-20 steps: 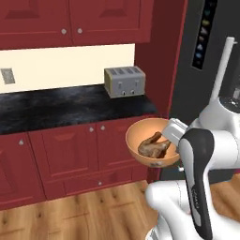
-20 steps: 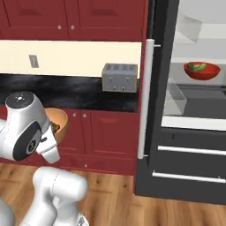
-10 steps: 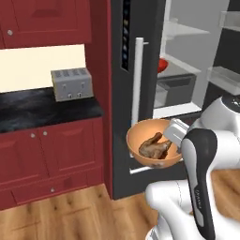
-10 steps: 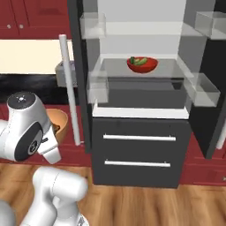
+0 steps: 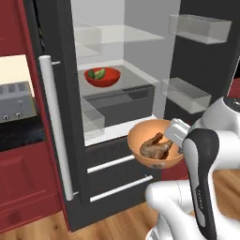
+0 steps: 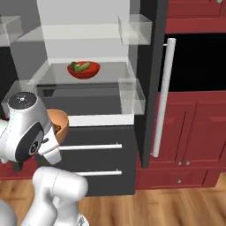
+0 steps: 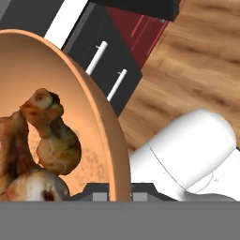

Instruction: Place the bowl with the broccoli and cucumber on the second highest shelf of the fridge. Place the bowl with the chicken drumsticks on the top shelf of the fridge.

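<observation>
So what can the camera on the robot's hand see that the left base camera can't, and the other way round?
The hand view alone gives a close look inside the orange bowl, with the browned skin of the chicken drumsticks and the bowl's rim seated at the gripper.

The left base view alone takes in the open fridge, the red bowl of green vegetables resting on its second highest shelf, the top shelf and a toaster.

Both show the orange bowl, the fridge's lower drawer handles and the wooden floor.

The bowl with the broccoli and cucumber (image 5: 102, 76) sits on the second highest shelf (image 5: 136, 80); the bowl with the chicken drumsticks (image 5: 154, 150) is before the fridge (image 5: 70, 140).
</observation>
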Tool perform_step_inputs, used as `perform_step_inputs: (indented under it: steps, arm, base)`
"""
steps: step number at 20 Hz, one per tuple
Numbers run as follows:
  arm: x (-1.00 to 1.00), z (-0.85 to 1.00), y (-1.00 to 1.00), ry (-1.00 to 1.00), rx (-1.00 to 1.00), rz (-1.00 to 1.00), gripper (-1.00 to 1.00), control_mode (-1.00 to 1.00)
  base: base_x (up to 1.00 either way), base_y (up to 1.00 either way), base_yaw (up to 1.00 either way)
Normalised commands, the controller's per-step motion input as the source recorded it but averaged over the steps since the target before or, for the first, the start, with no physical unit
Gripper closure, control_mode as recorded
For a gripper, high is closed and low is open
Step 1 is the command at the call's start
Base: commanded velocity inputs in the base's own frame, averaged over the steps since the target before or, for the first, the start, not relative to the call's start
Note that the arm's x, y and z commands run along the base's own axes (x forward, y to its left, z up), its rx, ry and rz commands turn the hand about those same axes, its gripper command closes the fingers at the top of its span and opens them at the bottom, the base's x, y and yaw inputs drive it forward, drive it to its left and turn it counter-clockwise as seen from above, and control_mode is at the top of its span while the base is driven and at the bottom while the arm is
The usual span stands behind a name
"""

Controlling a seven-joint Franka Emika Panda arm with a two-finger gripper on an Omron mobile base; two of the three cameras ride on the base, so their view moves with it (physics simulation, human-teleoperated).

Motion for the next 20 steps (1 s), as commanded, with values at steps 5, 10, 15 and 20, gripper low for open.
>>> perform_step_inputs:
  steps: [5, 10, 15, 20]
  arm:
    - [0.0, 0.0, 0.0, 0.0, 0.0, 0.0, 1.0, 1.0]
    - [0.0, 0.0, 0.0, 0.0, 0.0, 0.0, 1.0, 1.0]
    - [0.0, 0.0, 0.0, 0.0, 0.0, 0.0, 1.0, 1.0]
    - [0.0, 0.0, 0.0, 0.0, 0.0, 0.0, 1.0, 1.0]
  base:
    - [0.76, -0.16, 0.36]
    - [0.74, 0.0, 0.31]
    - [0.74, -0.22, 0.01]
    - [0.38, -0.22, 0.0]
